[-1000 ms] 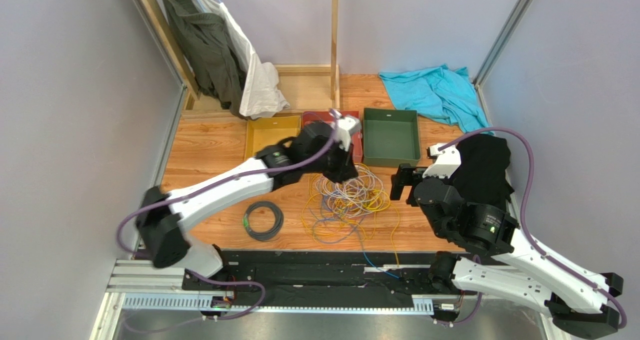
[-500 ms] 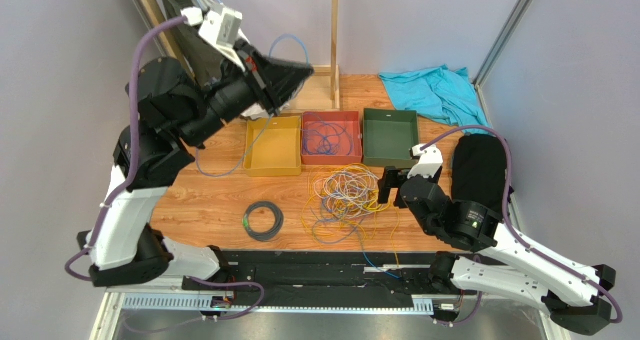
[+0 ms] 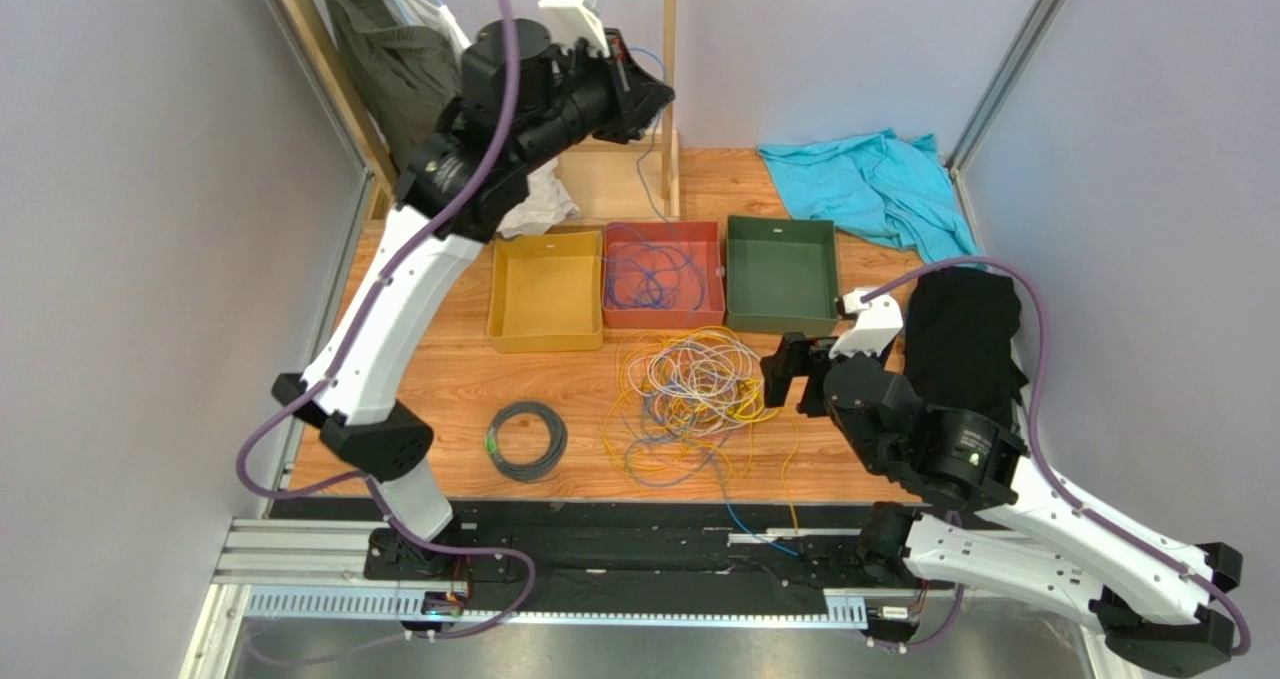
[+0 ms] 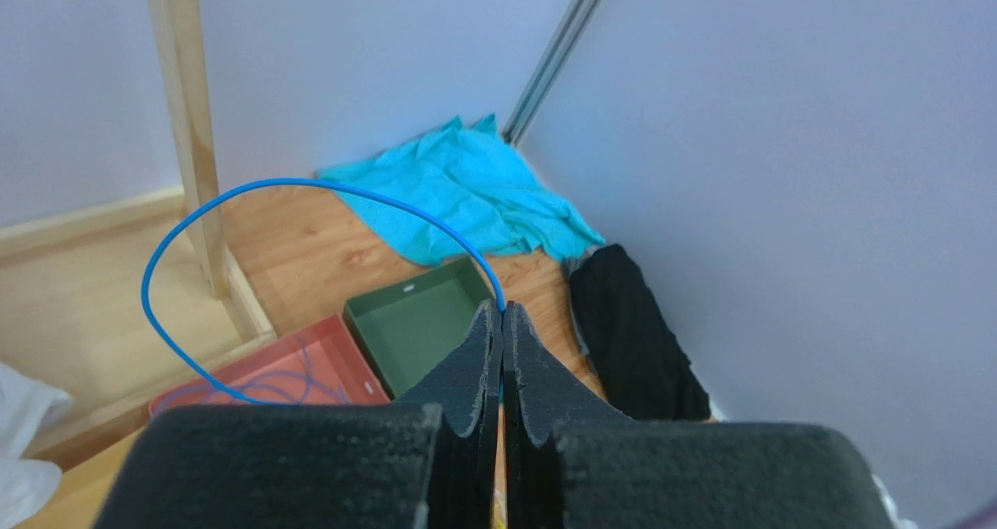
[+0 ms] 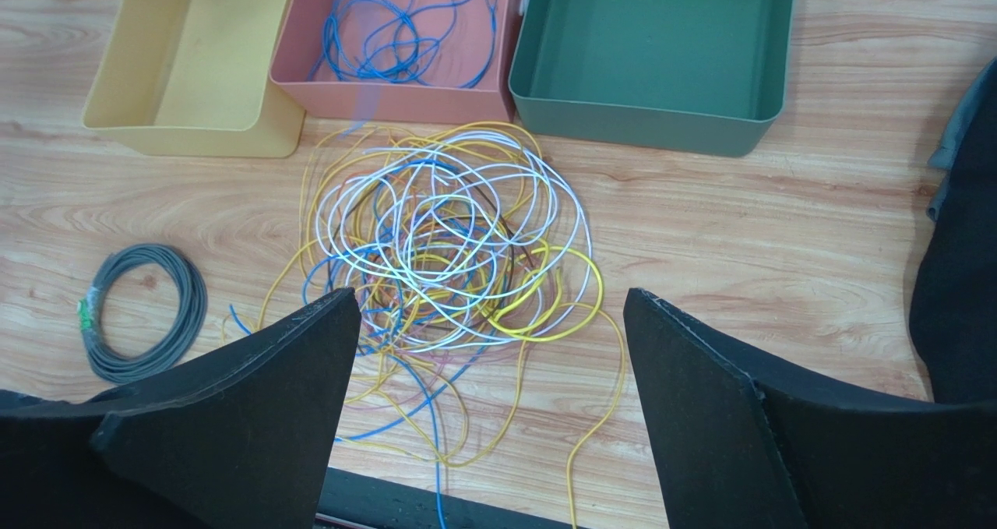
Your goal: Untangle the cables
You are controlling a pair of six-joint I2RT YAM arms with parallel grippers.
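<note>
The cables (image 3: 699, 387) lie in a loose tangle of yellow, white and blue loops on the wooden table, in front of the trays; the right wrist view shows the same tangle (image 5: 451, 237). My left gripper (image 3: 654, 102) is raised high over the back of the table, shut on a thin blue cable (image 4: 293, 184). That cable arcs away from the fingertips (image 4: 486, 330) and drops into the red tray (image 4: 351, 348). My right gripper (image 3: 781, 372) hovers just right of the pile, open wide (image 5: 489, 298), nothing between its fingers.
Yellow tray (image 3: 541, 282), red tray (image 3: 661, 229) holding blue cables (image 5: 398, 27) and green tray (image 3: 781, 267) stand in a row behind the pile. A grey coil (image 3: 526, 439) lies to the left. Wooden post (image 3: 669, 49), teal cloth (image 3: 872, 184), black cloth (image 3: 962, 334).
The left arm rose from the pile, swung up to the back left, then toward the middle rear, carrying a blue cable. The right gripper shifted only slightly.
</note>
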